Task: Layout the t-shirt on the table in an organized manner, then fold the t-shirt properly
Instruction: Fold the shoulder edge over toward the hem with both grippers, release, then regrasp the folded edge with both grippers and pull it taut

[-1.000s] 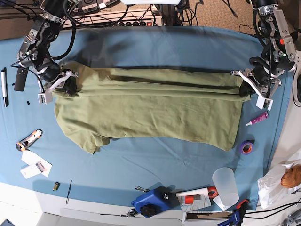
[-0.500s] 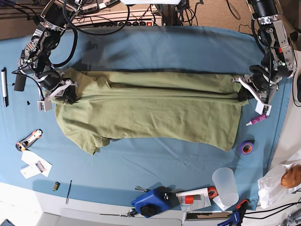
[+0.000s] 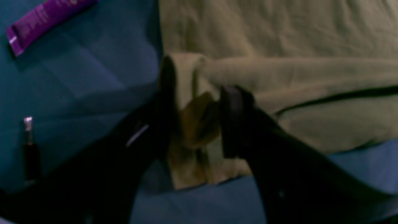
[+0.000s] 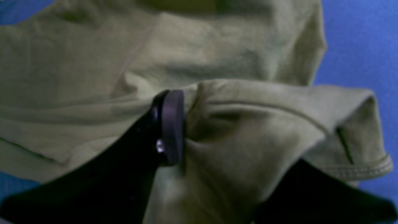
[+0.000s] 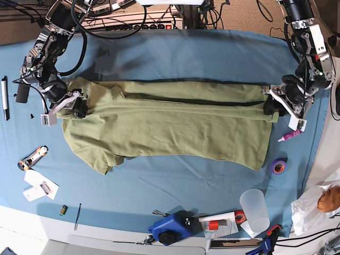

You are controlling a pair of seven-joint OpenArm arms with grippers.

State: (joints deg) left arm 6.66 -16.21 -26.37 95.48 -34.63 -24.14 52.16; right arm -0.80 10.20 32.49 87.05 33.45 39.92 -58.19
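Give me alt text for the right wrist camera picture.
Close-up of the right gripper letting go of a bunched fold of the green t-shirt, one dark finger pad pressed against the cloth. Blue table shows at the right edge.

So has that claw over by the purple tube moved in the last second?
Yes. The left gripper, letting go of the t-shirt, has opened and come down a little.
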